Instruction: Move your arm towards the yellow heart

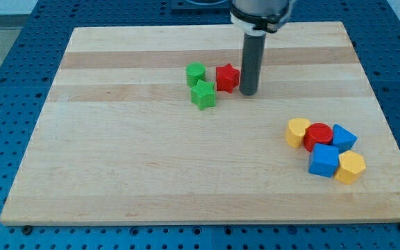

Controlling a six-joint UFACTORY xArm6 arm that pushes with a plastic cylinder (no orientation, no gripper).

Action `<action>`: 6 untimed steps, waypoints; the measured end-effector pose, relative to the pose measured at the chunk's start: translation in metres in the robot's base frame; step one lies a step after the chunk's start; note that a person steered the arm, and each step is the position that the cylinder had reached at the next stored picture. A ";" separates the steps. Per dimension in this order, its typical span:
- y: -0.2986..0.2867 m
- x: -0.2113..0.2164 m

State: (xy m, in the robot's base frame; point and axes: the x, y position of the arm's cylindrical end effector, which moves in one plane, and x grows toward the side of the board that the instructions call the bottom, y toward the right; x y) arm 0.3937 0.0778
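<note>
The yellow heart (297, 132) lies on the wooden board at the view's right, at the left end of a cluster of blocks. My tip (248, 93) stands near the board's upper middle, right beside a red star-shaped block (227, 78) on its right side. The tip is well up and to the left of the yellow heart, with bare board between them.
A red cylinder (318, 135), a blue block (343, 137), a blue cube (323, 161) and a yellow hexagonal block (351, 167) crowd against the heart's right. A green cylinder-like block (195, 73) and a green star (203, 94) lie left of the red star. The board (117, 173) sits on a blue perforated table.
</note>
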 end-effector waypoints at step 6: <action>0.037 0.128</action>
